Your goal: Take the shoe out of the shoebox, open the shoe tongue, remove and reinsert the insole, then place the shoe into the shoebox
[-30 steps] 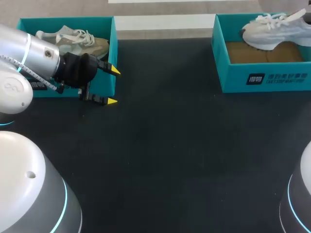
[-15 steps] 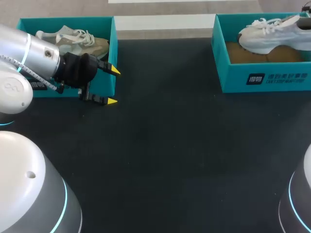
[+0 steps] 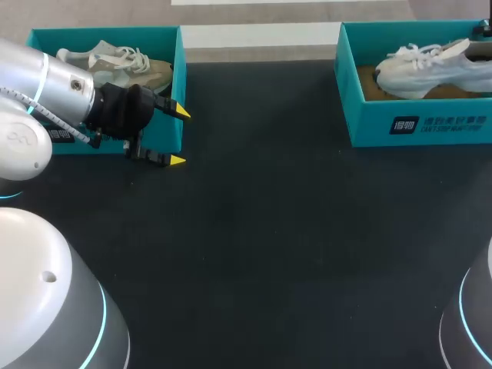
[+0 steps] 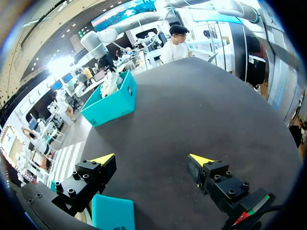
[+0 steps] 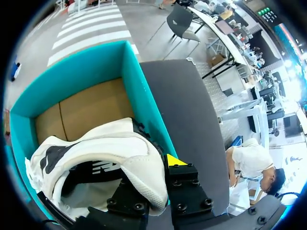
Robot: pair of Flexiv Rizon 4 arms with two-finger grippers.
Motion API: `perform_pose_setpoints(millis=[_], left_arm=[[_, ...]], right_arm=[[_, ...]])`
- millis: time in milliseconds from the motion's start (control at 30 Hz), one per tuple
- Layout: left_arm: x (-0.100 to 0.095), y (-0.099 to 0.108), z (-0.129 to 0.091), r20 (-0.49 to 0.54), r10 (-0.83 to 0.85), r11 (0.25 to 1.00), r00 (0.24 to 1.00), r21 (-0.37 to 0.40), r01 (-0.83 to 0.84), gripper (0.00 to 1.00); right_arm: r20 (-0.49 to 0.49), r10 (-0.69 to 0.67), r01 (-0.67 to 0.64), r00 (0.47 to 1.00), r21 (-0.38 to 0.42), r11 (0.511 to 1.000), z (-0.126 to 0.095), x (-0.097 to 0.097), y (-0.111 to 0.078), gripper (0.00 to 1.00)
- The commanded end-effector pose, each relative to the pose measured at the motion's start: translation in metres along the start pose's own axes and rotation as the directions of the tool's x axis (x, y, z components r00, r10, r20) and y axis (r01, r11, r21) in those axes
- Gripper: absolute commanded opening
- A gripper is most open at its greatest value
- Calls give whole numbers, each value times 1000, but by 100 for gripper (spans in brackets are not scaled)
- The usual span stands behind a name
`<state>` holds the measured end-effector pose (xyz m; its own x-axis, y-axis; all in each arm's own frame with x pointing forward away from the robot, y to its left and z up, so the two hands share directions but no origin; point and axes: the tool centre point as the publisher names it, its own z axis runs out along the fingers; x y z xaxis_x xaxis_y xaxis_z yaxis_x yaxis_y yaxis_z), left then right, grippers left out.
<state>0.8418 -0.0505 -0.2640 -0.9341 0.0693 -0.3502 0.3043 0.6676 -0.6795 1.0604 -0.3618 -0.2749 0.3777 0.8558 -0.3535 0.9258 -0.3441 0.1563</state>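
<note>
Step in hand: judged to be the final placement, with the white shoe (image 3: 427, 68) going into the right shoebox (image 3: 419, 127).
Task item location: the white shoe lies inside that box over its cardboard floor. Its toe is near the box's left wall and its heel is tilted up toward the right.
Right gripper (image 5: 151, 177): clamped on the heel rim, with one yellow tip outside the heel and the other finger inside the shoe.
Left gripper (image 3: 180, 136): fingers wide apart and holding nothing. It sits just beside the front corner of the left shoebox (image 3: 178, 77), which holds a beige shoe (image 3: 123, 61).
Method advised: bring the heel down until the sole bears flat on the cardboard. Keep the outer finger off the teal wall close beside it. Release only then, and lift out straight so the inner finger does not catch the collar.
Not verifiable: the right arm is almost wholly outside the head view. The inner fingertip is covered by the shoe. Sole-to-floor contact, the insole's seating and the tongue's position cannot be made out.
</note>
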Motion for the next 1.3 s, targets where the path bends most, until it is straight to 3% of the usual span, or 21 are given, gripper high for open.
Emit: perform_pose_setpoints(millis=[33, 433, 1300], left_arm=[[1, -1, 0, 0, 0, 1000, 1000, -5, 0, 100], [1, -1, 0, 0, 0, 1000, 1000, -5, 0, 100], [1, -1, 0, 0, 0, 1000, 1000, -5, 0, 100]], right_arm=[[0, 4, -4, 1000, -2, 1000, 3, 2, -8, 0], [11, 0, 0, 1000, 21, 1000, 19, 7, -27, 0], [-25, -34, 36, 999, 86, 996, 55, 17, -42, 0]])
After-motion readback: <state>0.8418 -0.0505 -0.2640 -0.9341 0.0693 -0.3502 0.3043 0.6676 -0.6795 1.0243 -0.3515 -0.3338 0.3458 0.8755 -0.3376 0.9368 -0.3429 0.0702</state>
